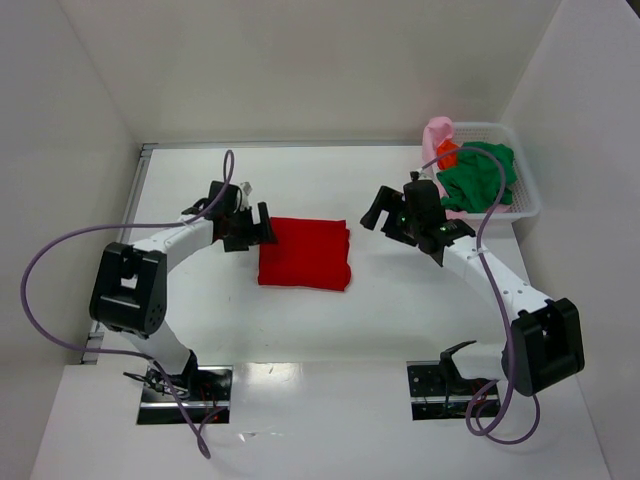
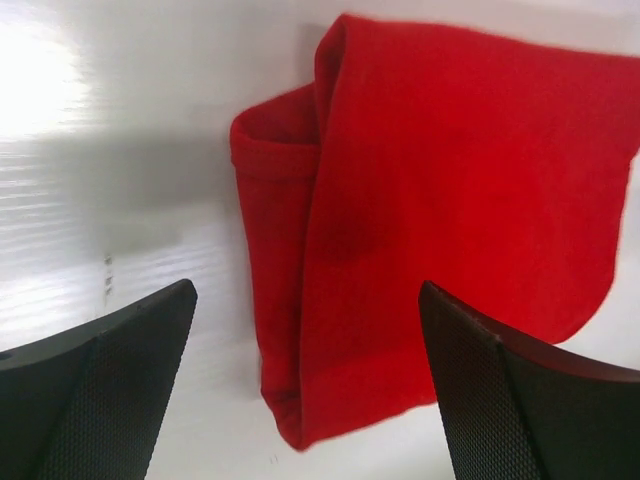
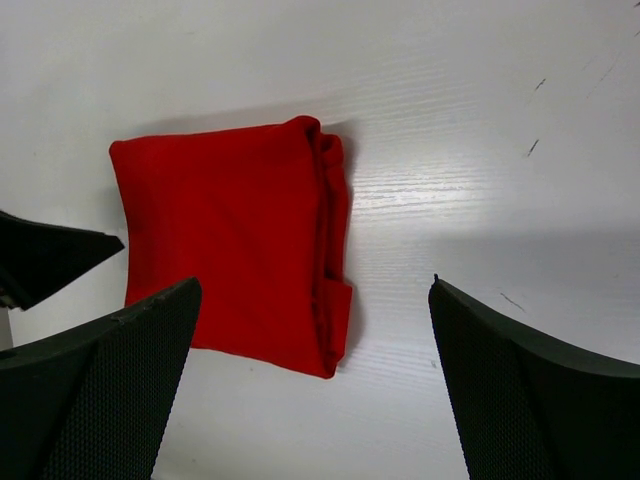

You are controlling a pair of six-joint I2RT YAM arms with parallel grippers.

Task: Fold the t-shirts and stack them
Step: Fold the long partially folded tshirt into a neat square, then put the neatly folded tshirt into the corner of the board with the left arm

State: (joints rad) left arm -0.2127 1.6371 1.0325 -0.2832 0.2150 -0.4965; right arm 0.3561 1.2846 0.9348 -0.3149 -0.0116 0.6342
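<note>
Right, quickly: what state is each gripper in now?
Left gripper: open, holding nothing.
Right gripper: open, holding nothing.

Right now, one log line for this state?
left jaws open, empty | right jaws open, empty | red t-shirt folded, on table | basket: green t-shirt, pink t-shirt, orange t-shirt

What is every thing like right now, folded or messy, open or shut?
red t-shirt, folded flat.
green t-shirt, crumpled in the basket.
pink t-shirt, crumpled in basket.
orange t-shirt, crumpled, mostly hidden.
basket, holding three shirts.
left fingers, open, empty.
right fingers, open, empty.
</note>
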